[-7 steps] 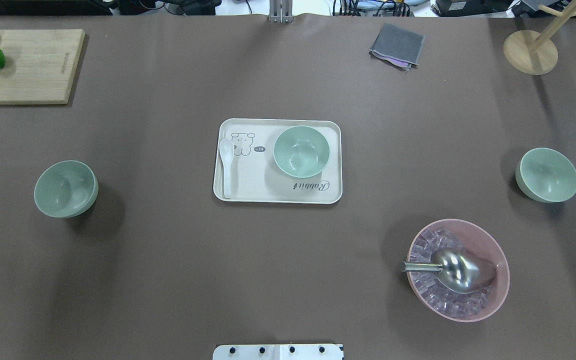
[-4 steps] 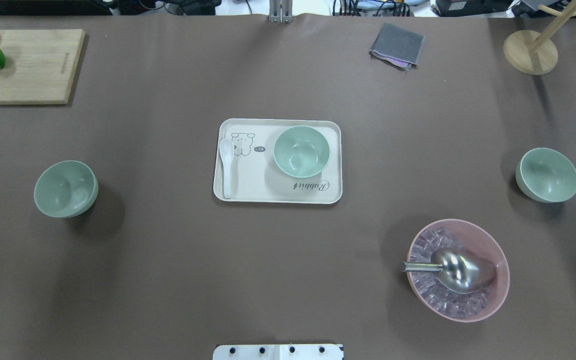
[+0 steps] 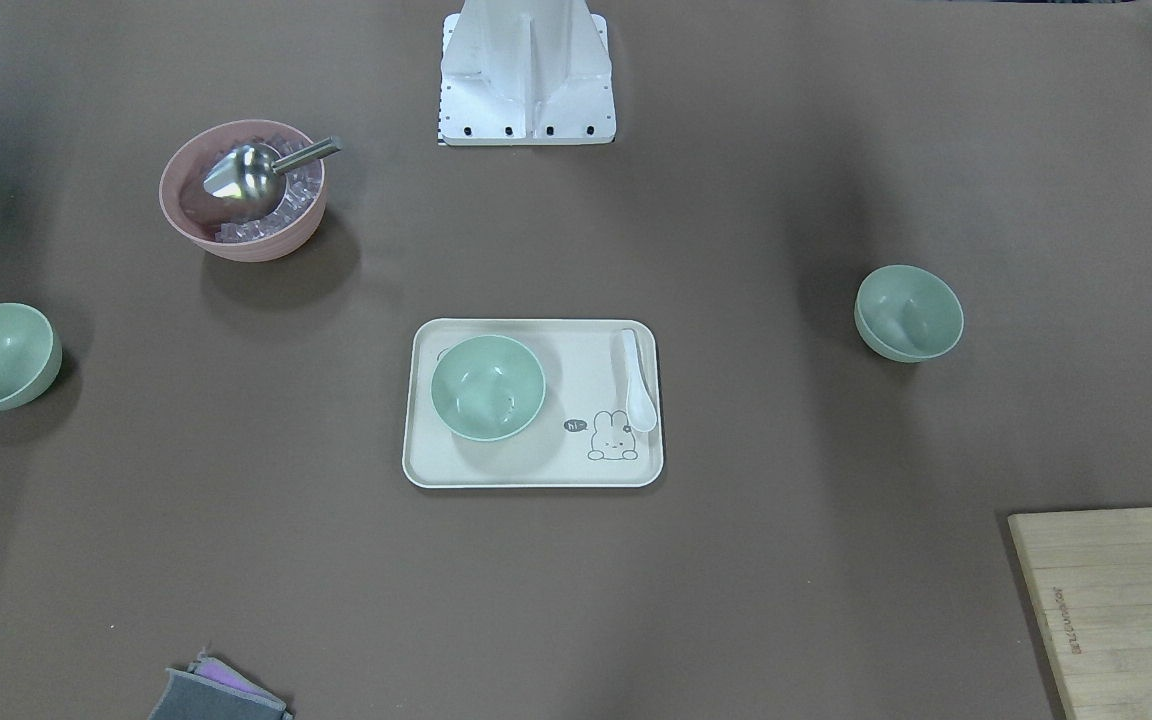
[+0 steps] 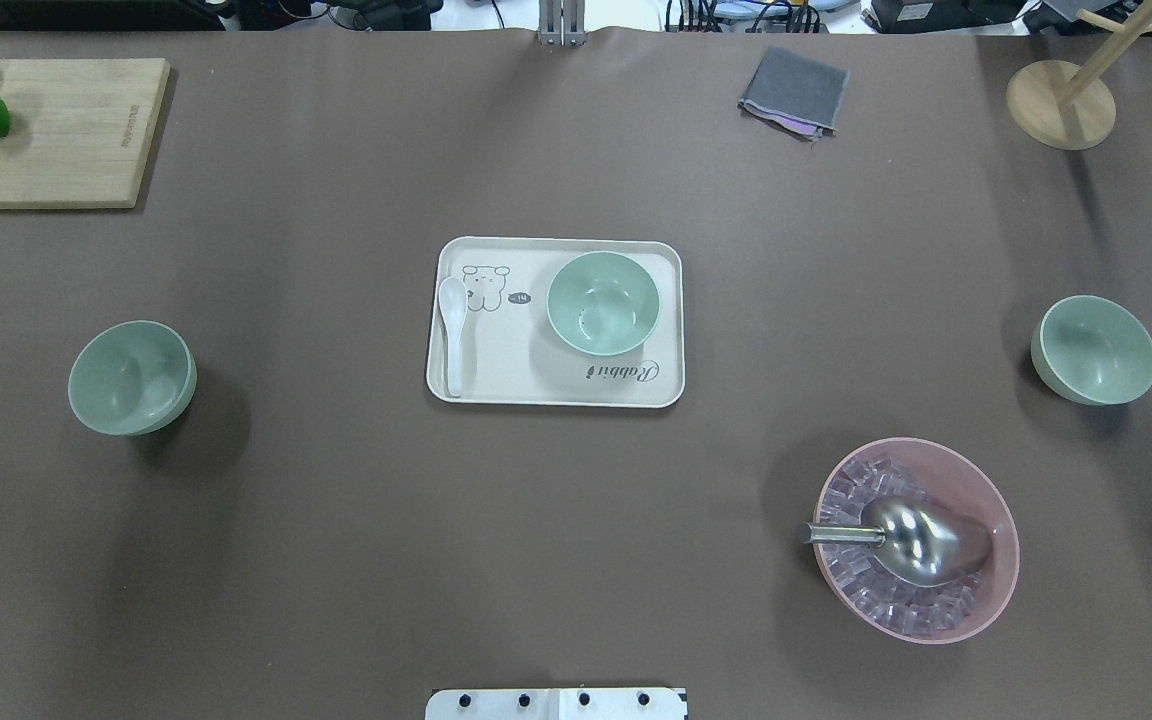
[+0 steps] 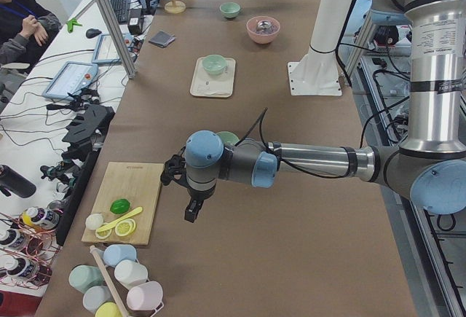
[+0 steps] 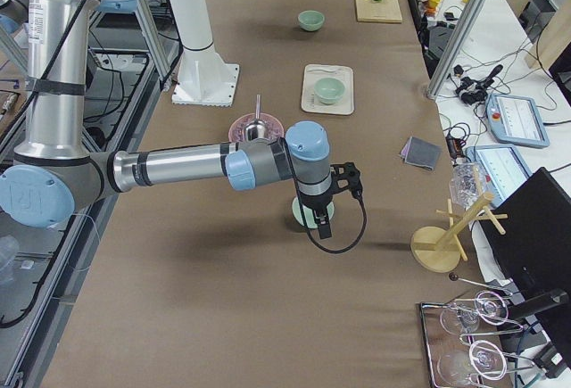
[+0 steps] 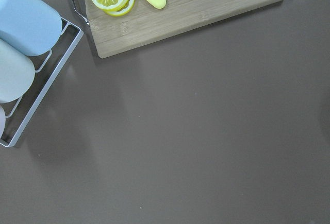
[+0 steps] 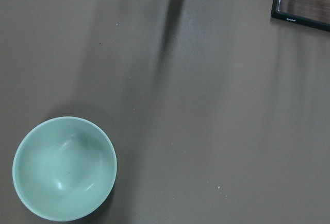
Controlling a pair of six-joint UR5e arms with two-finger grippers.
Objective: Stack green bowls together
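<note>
Three pale green bowls stand apart on the brown table. One (image 4: 603, 302) sits on the cream tray (image 4: 496, 385) in the middle. One (image 4: 131, 377) is at the left and one (image 4: 1094, 350) at the right, which also shows in the right wrist view (image 8: 64, 167). No gripper shows in the overhead or front views. In the exterior left view my left gripper (image 5: 191, 213) hangs above the table just past the left bowl (image 5: 228, 137). In the exterior right view my right gripper (image 6: 323, 226) hangs over the right bowl (image 6: 302, 217). I cannot tell whether either is open or shut.
A pink bowl (image 4: 916, 540) of ice cubes with a metal scoop stands front right. A white spoon (image 4: 453, 335) lies on the tray. A cutting board (image 4: 56, 130) with fruit is far left, a grey cloth (image 4: 794, 90) and wooden stand (image 4: 1060, 103) far right.
</note>
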